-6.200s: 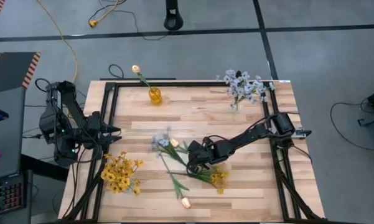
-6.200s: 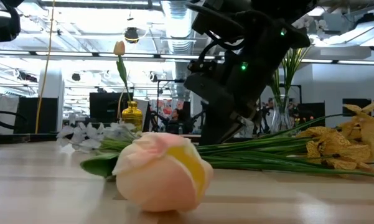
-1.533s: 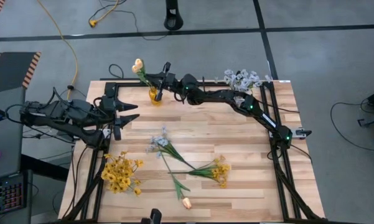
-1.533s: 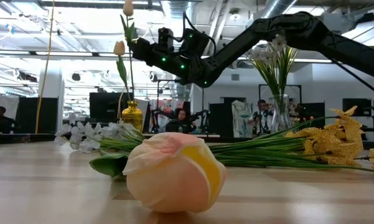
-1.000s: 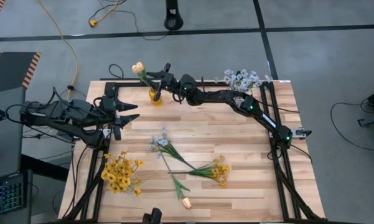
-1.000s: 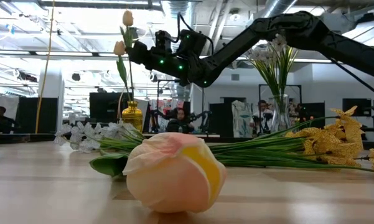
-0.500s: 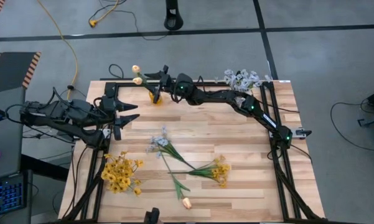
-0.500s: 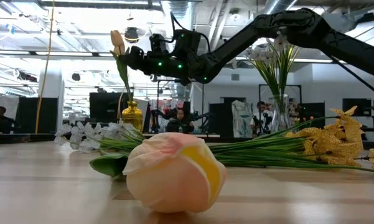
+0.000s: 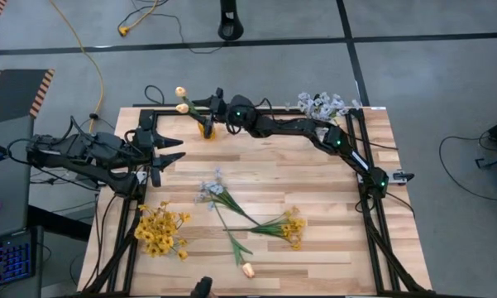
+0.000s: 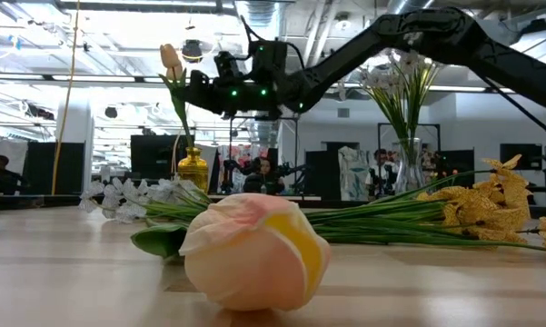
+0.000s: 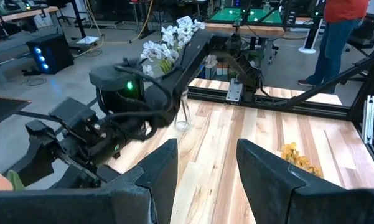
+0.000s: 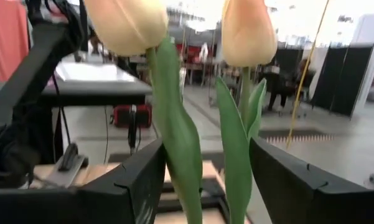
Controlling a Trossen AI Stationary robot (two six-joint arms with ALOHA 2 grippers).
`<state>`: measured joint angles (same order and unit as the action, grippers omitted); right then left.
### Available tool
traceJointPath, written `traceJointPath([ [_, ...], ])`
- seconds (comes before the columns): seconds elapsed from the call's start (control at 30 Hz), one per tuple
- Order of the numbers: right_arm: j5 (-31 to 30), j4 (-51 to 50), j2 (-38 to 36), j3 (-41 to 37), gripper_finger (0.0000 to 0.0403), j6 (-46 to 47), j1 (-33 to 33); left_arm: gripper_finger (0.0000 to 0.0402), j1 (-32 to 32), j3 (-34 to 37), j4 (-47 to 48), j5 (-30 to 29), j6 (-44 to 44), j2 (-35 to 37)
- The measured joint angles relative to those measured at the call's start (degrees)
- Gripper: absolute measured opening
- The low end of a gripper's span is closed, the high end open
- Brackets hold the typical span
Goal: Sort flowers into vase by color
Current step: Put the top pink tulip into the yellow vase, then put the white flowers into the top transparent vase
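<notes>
Pale plank tabletop (image 9: pixel 314 199) inside a black frame carries our work, with a small amber glass vase (image 9: pixel 205 127) near its far edge holding two peach-cream tulip buds on green stems (image 9: pixel 182 99). We have our right gripper (image 9: pixel 210 106) stretched across to that vase, fingers spread wide with both tulip stems standing between them and nothing pinched, while our left gripper (image 9: pixel 172 148) waits at the left edge with its fingers parted and empty. Loose on the boards well apart from both lie a blue-white blossom spray (image 9: pixel 215 190), a yellow blossom sprig (image 9: pixel 289 230), a bigger yellow bunch (image 9: pixel 160 230) and a lone peach tulip (image 9: pixel 246 269).
</notes>
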<state>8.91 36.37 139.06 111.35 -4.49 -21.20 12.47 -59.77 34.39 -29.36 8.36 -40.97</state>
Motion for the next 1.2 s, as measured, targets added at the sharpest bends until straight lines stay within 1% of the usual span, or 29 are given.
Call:
traceJointPath([
  [0.4,-0.46,-27.08,-7.98,0.0,0.0258,0.0,0.49,0.0153,0.0,0.0,3.48,-0.19,0.28,0.0],
  [0.53,-0.44,-32.51,-9.41,0.0,0.0258,-1.33,1.22,0.0153,0.0,0.0,5.92,0.46,1.76,-0.02],
  [0.63,-0.44,-33.11,-10.22,0.0,0.0258,-2.86,1.79,0.0153,0.01,0.0,7.24,0.5,1.86,0.0],
  [0.8,-0.42,-32.36,-10.31,0.0,0.0258,-2.91,2.56,0.0153,0.0,0.0,7.59,0.61,1.9,0.0],
  [1.07,-0.39,-29.58,-10.31,0.0,0.0258,-3.08,3.22,0.0153,0.0,0.0,10.72,0.63,3.65,1.01],
  [1.2,-0.35,-30.18,-10.29,1.97,0.0258,-3.06,3.22,0.0153,0.0,0.0,11.4,0.67,3.67,1.03],
])
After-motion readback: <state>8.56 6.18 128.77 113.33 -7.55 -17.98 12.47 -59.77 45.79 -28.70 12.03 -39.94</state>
